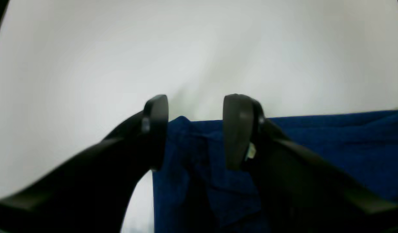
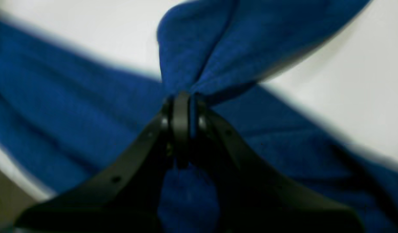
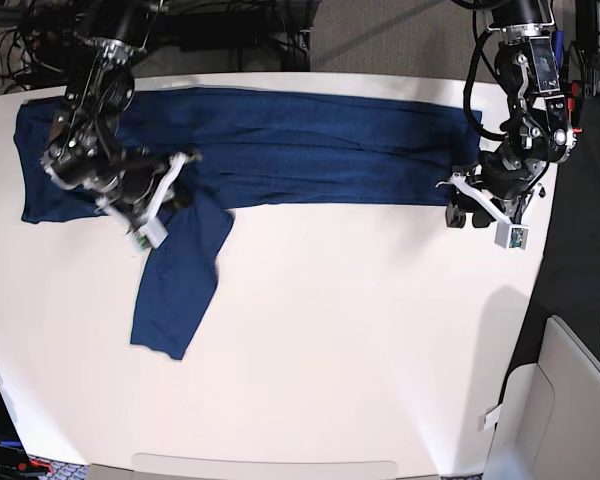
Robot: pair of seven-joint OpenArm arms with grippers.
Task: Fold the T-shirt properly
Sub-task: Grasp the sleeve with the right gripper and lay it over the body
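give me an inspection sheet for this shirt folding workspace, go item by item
Surface: white table, bare in front.
Job's things: navy T-shirt stretched along the far side, one sleeve hanging toward the front.
Clutter: nothing seen.
Grippers: right gripper shut on a pinch of shirt fabric; left gripper open, hovering above the table by the shirt's corner.
Cables: dark cables along the left arm; a tangle behind the table's far corner.
Surroundings: grey floor, dark equipment behind.
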